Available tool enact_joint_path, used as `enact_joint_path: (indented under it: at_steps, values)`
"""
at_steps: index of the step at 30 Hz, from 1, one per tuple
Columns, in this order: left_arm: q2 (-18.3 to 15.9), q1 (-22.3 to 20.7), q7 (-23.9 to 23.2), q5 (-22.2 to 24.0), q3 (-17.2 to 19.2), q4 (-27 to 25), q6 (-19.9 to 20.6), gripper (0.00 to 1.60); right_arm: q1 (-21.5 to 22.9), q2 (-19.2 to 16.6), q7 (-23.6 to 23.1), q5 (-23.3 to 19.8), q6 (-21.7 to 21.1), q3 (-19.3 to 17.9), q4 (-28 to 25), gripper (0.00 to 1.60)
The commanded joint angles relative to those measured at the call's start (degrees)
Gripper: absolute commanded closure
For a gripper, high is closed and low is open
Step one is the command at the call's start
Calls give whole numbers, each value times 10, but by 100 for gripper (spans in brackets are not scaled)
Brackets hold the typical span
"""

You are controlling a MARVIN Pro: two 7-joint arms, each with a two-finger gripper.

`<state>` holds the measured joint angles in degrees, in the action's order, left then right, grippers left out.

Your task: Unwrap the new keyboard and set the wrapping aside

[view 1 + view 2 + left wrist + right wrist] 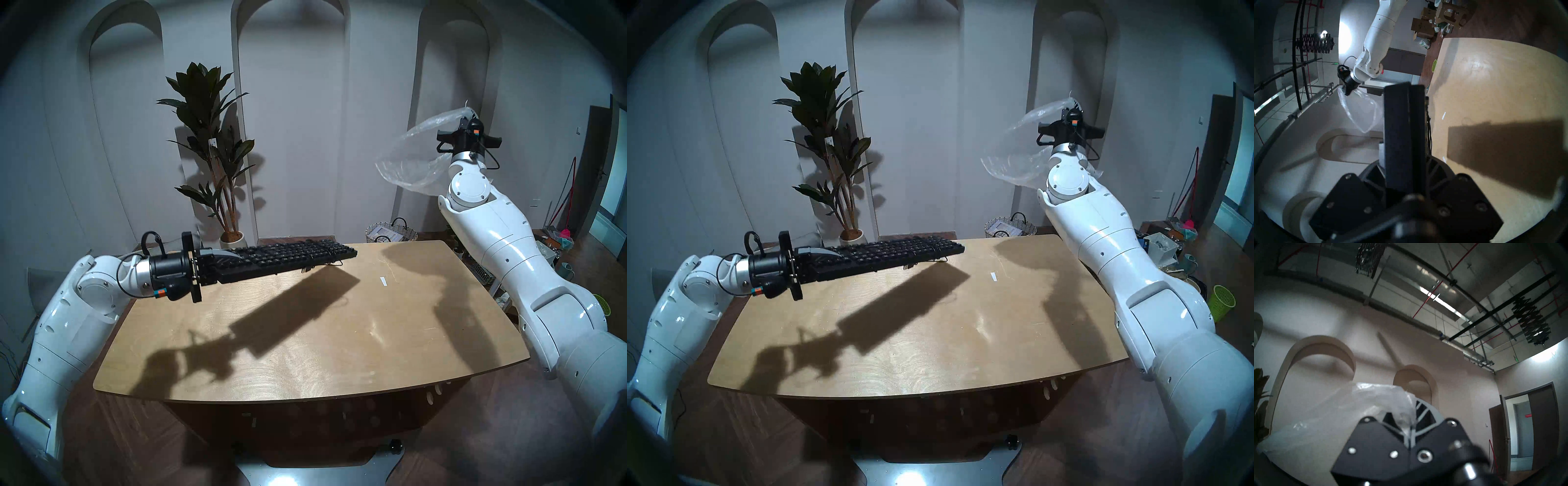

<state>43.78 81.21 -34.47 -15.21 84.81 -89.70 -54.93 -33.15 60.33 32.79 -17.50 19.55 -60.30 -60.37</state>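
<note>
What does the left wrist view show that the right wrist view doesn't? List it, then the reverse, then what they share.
Only the left wrist view: the keyboard edge-on, clamped in the left gripper, the wooden table with the keyboard's shadow, and the right arm from outside.

Only the right wrist view: the right gripper close up, pinching the plastic, and an open doorway.

Both: the clear wrapping, free of the keyboard, and the arched wall.

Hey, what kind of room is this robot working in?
Probably an indoor robot test studio dressed as a home room. A curved light wooden table stands before a white wall with arched niches and a tall potted plant. The ceiling shows bare pipes and ducts, and cardboard boxes clutter the floor.
</note>
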Motion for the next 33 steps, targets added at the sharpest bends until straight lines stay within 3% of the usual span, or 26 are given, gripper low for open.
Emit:
enact_joint_path:
  at_steps: [1, 21, 33]
  values:
    - [51, -2, 33, 5, -18, 3, -1, 160, -10, -42, 1, 2, 12, -17, -72, 160]
    - [94, -33, 51, -27, -80, 29, -1, 160, -103, -92, 20, -3, -17, -27, -211, 160]
    - [101, -61, 43, -73, -97, 60, -1, 160, -147, -106, 36, -12, -32, -28, -233, 160]
